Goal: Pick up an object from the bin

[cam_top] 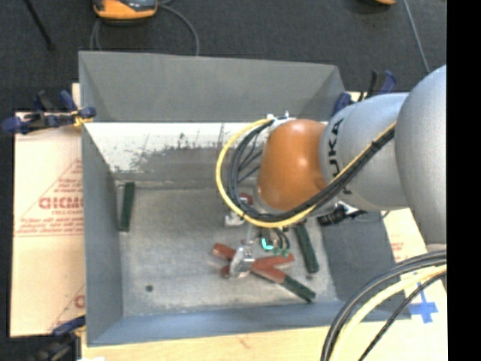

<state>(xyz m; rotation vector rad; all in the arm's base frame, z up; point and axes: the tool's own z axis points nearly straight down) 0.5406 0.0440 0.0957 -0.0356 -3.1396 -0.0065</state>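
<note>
Arm (376, 149) reads KUKA; bent down from right; gripper (242, 263) low over red sticks (268, 271) near bin (165, 262) front; claw state: can't tell.

**Legible lettering, camera view.**

(a) The brand name KUKA (334, 143) is printed in dark capitals on the pale grey arm link (391, 149). It sits up and to the right of the jaws, just beside the orange wrist cover (289, 164). The letters run along the link, so they read sideways to the onlooker.

(b) Red print (46, 201) is on the cardboard sheet (34, 295), well to the left of the jaws and outside the bin (210, 96). It shows a triangular outline, one large word and lines of small type under it. All of it is turned, and none of it can be read with certainty.
</note>
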